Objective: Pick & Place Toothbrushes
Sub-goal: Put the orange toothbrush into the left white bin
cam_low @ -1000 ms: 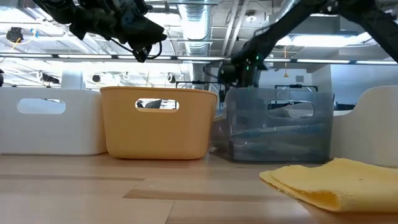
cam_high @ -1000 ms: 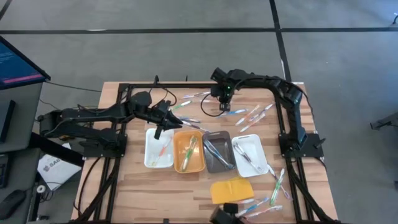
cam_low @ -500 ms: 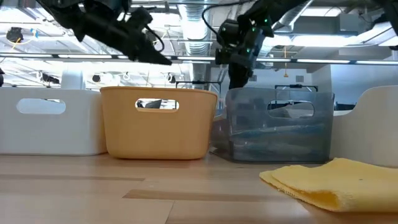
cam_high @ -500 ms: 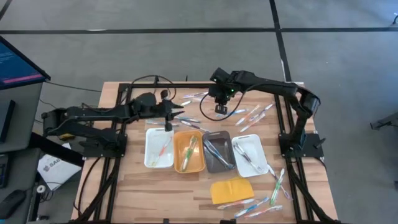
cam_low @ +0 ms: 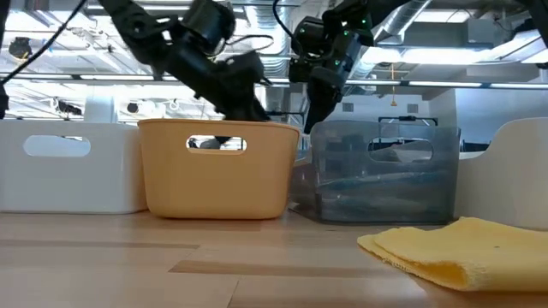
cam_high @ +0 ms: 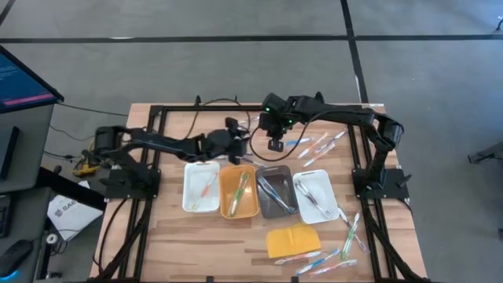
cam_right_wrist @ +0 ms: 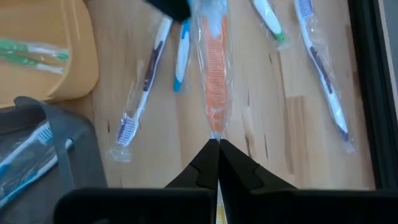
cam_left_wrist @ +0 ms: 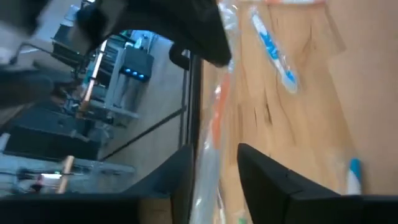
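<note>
Wooden table (cam_high: 181,236): wrapped orange toothbrush (cam_right_wrist: 214,93) hangs above the far side, right gripper (cam_right_wrist: 217,155) pinched tight on one end, left gripper (cam_left_wrist: 211,180) half-open around the other end, loose toothbrushes (cam_high: 322,145) beyond the four trays (cam_high: 200,206).
</note>
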`<state>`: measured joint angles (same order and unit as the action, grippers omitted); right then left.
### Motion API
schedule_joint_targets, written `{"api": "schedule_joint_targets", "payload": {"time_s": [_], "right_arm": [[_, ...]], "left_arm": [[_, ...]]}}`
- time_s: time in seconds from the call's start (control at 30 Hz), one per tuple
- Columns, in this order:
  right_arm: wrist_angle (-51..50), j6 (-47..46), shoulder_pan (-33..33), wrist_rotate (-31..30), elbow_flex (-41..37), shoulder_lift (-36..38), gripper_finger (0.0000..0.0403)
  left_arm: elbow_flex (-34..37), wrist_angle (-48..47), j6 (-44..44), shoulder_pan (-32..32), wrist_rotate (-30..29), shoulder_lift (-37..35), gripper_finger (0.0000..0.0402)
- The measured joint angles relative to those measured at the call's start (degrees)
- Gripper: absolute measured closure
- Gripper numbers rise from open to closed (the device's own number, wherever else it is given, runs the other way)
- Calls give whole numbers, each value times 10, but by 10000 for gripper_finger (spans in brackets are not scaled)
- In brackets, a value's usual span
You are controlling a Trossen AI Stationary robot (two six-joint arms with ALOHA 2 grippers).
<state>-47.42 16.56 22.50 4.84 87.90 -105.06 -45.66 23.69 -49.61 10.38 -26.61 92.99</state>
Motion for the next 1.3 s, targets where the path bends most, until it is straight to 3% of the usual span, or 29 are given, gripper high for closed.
{"api": "schedule_joint_targets", "payload": {"time_s": [0.33, 0.63, 0.93, 1.07, 1.2, 1.3], "right_arm": [[0, -1, 9, 0, 0, 0, 403], [-1, -1, 4, 0, 0, 0, 403], [1, -1, 4, 0, 0, 0, 403], [1, -1, 4, 0, 0, 0, 403], [11, -13, 5, -3, 1, 0, 398], [-1, -21, 5, -7, 12, 0, 373]], "left_arm": [[-55, 9, -31, -2, -17, 67, 211], [-66, 9, -22, 26, -19, 74, 208], [-66, 8, -20, 28, -19, 74, 255], [-66, 4, -7, 28, -24, 74, 303], [-65, -17, -6, 21, -45, 74, 381], [-65, -26, 11, 15, -53, 74, 384]]}}
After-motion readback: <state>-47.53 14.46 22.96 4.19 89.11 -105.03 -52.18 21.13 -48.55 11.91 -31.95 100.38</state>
